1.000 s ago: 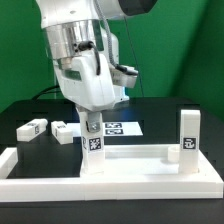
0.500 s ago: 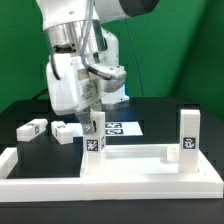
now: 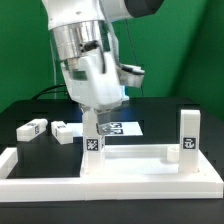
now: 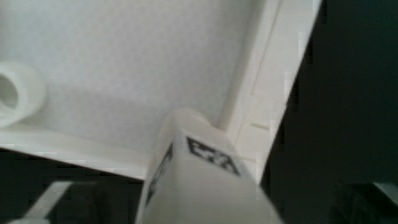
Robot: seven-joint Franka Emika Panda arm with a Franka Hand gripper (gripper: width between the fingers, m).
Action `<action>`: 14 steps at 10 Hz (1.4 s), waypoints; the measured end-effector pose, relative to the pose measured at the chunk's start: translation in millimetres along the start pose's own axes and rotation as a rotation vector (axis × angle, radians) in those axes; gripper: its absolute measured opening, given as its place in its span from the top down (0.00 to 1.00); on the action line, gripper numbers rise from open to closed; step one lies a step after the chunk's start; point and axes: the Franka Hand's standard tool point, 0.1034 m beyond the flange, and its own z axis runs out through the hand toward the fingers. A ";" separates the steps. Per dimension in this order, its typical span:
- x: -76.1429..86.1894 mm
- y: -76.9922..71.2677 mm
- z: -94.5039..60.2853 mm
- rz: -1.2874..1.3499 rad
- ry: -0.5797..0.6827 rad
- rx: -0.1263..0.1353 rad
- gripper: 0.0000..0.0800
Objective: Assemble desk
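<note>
The desk's white top panel (image 3: 135, 165) lies flat at the front. Two square legs stand upright on it: one at the exterior view's left corner (image 3: 93, 140), one at the right corner (image 3: 188, 132). My gripper (image 3: 93, 121) hangs straight over the left leg, open, with its fingers on either side of the leg's top and apart from it. In the wrist view that tagged leg (image 4: 199, 165) rises between the dark fingers (image 4: 50, 205) of my gripper (image 4: 210, 212), over the panel (image 4: 125, 70) and its rim (image 4: 267, 70). Two loose legs (image 3: 33, 127) (image 3: 62, 131) lie on the dark table.
Low white border bars (image 3: 40, 185) run along the front and the exterior view's right side of the panel. The marker board (image 3: 122, 128) lies behind the left leg. A round socket (image 4: 15, 95) shows in the panel's surface.
The jaws have opened off the left leg, which stays upright on the panel. The wrist has turned and shifted slightly toward the exterior view's right.
</note>
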 end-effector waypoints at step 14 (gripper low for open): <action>11.9 4.3 -4.2 -0.633 0.046 -0.111 0.64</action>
